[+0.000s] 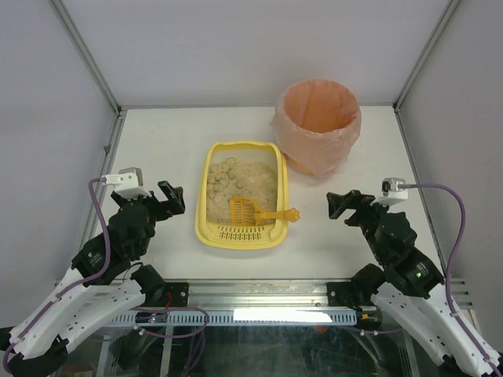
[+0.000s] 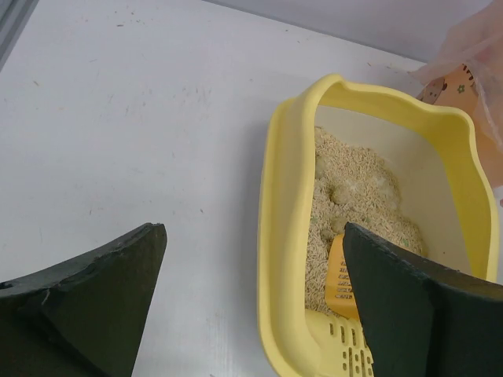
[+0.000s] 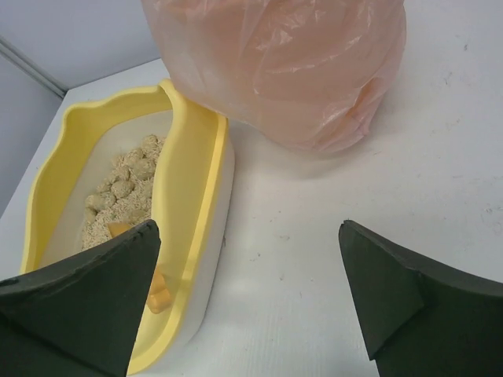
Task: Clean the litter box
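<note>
The pale-yellow litter box (image 1: 211,174) lies in the middle of the table, its slotted grate at the near end and beige litter with clumps (image 1: 228,177) inside. An orange slotted scoop (image 1: 247,210) rests in it, its handle (image 1: 284,214) sticking out over the right rim. My left gripper (image 1: 174,198) hovers open to the left of the box, nothing between its fingers. The right gripper (image 1: 343,206) hovers open to the right of the scoop handle, also holding nothing. The box rim (image 2: 275,204) shows in the left wrist view and the box rim (image 3: 189,188) in the right wrist view.
A round bin lined with a pink-orange bag (image 1: 318,126) stands at the back right, close to the box's far right corner. It fills the top of the right wrist view as the bag (image 3: 291,71). Enclosure walls and metal posts border the white table.
</note>
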